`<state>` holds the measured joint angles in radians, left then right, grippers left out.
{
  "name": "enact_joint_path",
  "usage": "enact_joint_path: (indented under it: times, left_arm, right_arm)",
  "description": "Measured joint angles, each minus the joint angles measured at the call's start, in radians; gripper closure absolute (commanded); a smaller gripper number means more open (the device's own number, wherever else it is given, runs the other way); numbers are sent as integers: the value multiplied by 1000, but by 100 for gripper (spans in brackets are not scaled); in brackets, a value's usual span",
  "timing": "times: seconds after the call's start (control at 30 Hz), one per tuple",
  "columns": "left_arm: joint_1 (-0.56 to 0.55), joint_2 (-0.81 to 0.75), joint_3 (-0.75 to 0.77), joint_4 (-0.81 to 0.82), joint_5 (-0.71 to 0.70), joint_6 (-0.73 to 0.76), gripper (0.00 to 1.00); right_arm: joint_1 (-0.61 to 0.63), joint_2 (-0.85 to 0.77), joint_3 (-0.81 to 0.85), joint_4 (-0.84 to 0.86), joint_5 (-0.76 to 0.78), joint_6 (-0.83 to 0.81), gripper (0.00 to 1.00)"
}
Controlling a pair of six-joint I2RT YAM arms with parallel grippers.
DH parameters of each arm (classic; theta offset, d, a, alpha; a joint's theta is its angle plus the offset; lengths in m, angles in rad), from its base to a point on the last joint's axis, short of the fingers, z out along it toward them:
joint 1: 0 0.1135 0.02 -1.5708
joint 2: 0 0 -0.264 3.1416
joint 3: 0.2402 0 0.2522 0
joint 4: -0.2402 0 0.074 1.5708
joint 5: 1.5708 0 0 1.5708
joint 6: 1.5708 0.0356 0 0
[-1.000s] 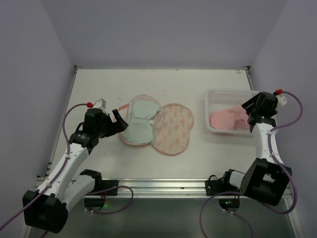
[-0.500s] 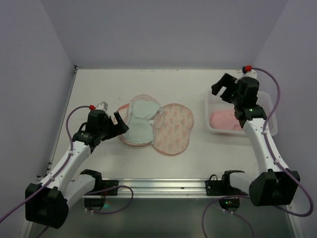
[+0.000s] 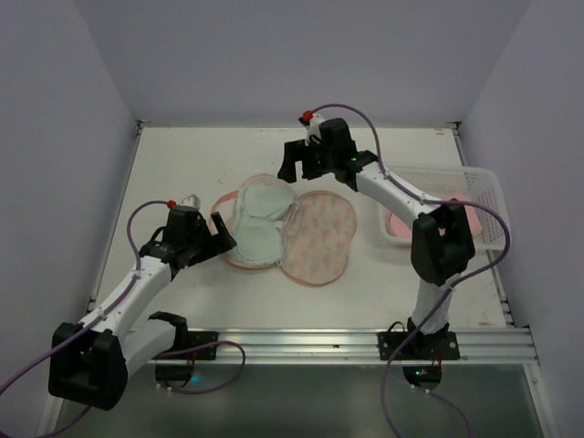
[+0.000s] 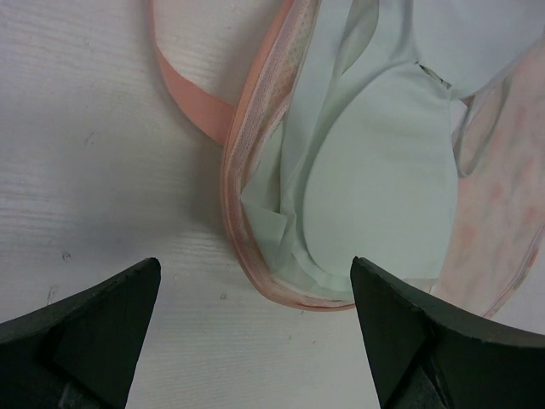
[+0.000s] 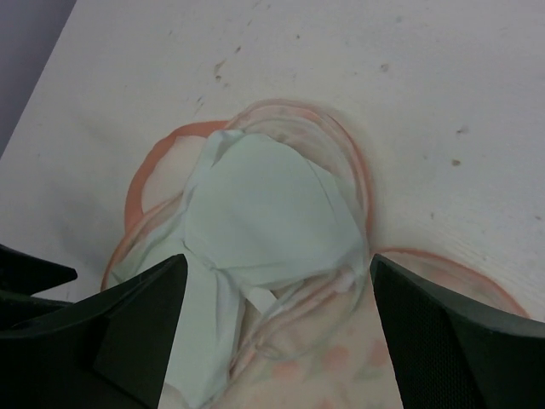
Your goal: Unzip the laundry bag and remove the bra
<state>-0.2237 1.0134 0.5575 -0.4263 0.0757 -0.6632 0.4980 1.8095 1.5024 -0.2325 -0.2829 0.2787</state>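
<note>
A: Closest to us, our left gripper sits low by the near left edge of the laundry bag. Its two fingers are spread wide, and nothing is between them.

B: So we hold nothing there?

A: Nothing. In its own camera we see bare table, and the bag's pink rim just ahead of the fingers.

B: Is the bag unzipped?

A: Yes, we think that part is done. The bag lies in the middle of the table, opened flat like a book. Its spotty flap is folded out to the right.

B: And the bra?

A: It lies in the left half of the bag. It is pale green, with both cups showing. We have not taken it out yet, so that is the job that is left.

B: What is off to the right?

A: A white basket with something pink in it. We cannot tell what that is.

B: And our right gripper?

A: It hangs over the far end of the bag. Its fingers are spread wide too, and it is empty. Its camera looks down on the far cup.

B: What do we need next?

A: We think one gripper must go down, pinch the bra and lift it clear of the bag.
</note>
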Motion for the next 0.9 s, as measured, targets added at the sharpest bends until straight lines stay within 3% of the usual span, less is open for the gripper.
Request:
enact_joint_path:
  times: [0.17,0.33,0.43,0.7,0.9]
  left_arm:
    - [0,-2,0,0,-6,-7,4]
    - [0,-12,0,-16,-27,-6,4]
    - [0,-27,3,-27,-40,-6,4]
    - [0,-22,58,-40,-67,-4,4]
    - [0,-13,64,-39,-76,3,4]
  right_arm:
    - [72,227,144,-23,-3,-10,10]
    - [117,331,126,-42,32,74,10]
    - [145,323,29,-39,84,157,10]
    - [255,123,-239,-27,222,391,10]
    - [329,39,-287,-102,239,462,9]
